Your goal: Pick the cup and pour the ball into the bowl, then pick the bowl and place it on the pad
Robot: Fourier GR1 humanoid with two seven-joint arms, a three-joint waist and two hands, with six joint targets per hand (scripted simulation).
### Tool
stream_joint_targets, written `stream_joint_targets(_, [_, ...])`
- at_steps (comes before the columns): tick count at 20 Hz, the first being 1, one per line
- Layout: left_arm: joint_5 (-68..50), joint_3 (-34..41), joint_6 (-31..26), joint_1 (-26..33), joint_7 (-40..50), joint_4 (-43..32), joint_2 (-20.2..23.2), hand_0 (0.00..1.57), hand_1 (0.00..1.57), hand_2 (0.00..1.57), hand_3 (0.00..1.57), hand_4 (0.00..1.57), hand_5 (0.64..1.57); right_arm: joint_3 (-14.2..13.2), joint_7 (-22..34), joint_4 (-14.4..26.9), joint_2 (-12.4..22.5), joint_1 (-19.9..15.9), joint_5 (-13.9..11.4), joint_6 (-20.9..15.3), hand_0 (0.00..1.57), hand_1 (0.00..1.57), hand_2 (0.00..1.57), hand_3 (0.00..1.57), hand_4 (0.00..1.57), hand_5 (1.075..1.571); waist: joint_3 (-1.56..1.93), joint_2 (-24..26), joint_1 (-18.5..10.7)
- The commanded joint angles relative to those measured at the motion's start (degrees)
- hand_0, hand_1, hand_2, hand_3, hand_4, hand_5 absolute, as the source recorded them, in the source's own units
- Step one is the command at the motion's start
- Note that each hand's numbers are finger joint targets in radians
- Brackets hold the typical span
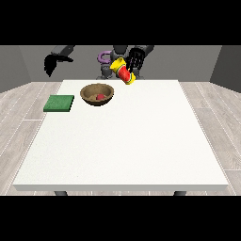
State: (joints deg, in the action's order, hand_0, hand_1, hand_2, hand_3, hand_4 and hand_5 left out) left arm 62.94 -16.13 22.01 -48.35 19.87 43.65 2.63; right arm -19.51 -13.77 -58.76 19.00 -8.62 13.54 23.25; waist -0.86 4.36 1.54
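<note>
robot hand (135,58) at view's right grips tilted cup (123,71).

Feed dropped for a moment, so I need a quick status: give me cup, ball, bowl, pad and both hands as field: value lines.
cup: yellow and red, tilted, held above the table
ball: red, inside the bowl
bowl: brown, on the table, right of the pad
pad: green, at the table's left edge, nothing on it
hand at the view's right: curled round the cup
hand at the view's left: raised, holding nothing
</note>
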Motion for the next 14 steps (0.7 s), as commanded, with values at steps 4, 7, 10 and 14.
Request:
stream_joint_targets(4, [-31.7, 12.2, 8.1, 12.5, -10.5, 11.5, -2.6, 0.0, 0.0, 0.0, 0.0, 0.0, 1.55, 2.4, -0.9, -2.8, -4.8, -2.6, -1.2, -3.4, 0.0, 0.0, 0.0, 0.0, 0.3, 1.568, -0.39, -6.6, 1.4])
stream_joint_targets(7, [-44.2, 12.3, 2.9, 17.7, -20.3, 16.8, -2.6, 0.0, 0.0, 0.0, 0.0, 0.0, 1.56, 3.0, -1.2, -2.8, -6.2, -3.3, -3.1, -6.9, 0.0, 0.0, 0.0, 0.0, 0.3, 1.571, 0.07, -7.7, -1.6])
stream_joint_targets(10, [-52.3, 11.3, -2.8, 21.3, -27.4, 19.5, -2.6, 0.0, 0.0, 0.0, 0.0, 0.0, 1.565, 5.6, -0.7, -3.7, -12.4, -4.1, -5.7, -13.6, 0.0, 0.0, 0.0, 0.0, 0.21, 1.571, 0.52, -7.8, -3.6])
stream_joint_targets(14, [-54.2, 12.6, -9.5, 24.8, -35.2, 20.1, -2.6, 0.0, 0.0, 0.0, 0.0, 0.0, 1.564, 3.9, -2.5, -1.8, -14.5, -5.1, -5.2, -18.0, 0.0, 0.0, 0.0, 0.0, 0.32, 1.57, 0.83, -9.8, -6.3])
